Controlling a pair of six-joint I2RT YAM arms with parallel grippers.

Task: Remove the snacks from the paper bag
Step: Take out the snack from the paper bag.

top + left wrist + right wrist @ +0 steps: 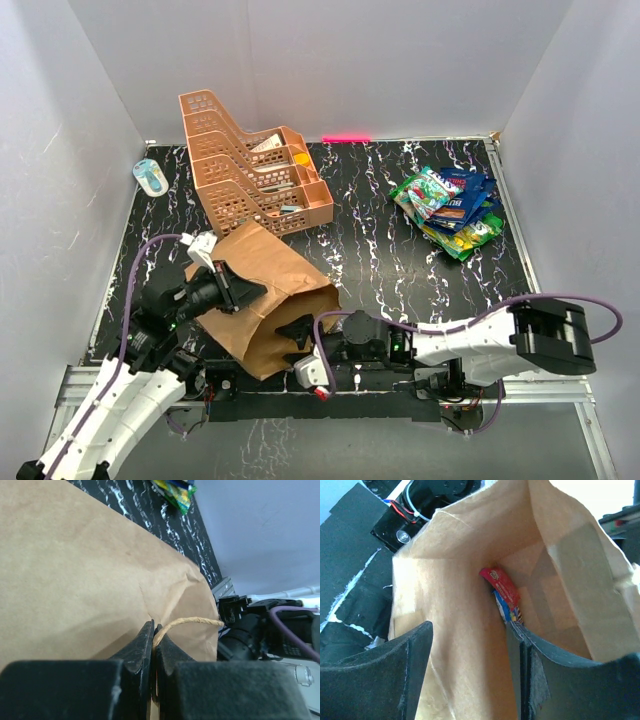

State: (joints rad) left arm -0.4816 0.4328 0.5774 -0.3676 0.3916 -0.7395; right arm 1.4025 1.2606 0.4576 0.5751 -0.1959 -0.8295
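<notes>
The brown paper bag (262, 290) lies on its side at the near left, its mouth facing the right arm. My left gripper (238, 292) is shut on the bag's twine handle (192, 621), with the jaws pressed together (154, 636) against the bag's outer wall (75, 570). My right gripper (298, 340) stands open at the bag's mouth (470, 630), nothing between its fingers. Deep inside the bag (460, 570), a red and blue snack wrapper (504, 594) lies just beyond the right fingertip. A pile of green and blue snacks (450, 205) lies at the back right, also at the top of the left wrist view (175, 492).
An orange mesh tray rack (250, 165) stands just behind the bag. A small blue and white object (150, 178) sits at the back left corner. A pink strip (345, 138) lies along the back wall. White walls close in three sides.
</notes>
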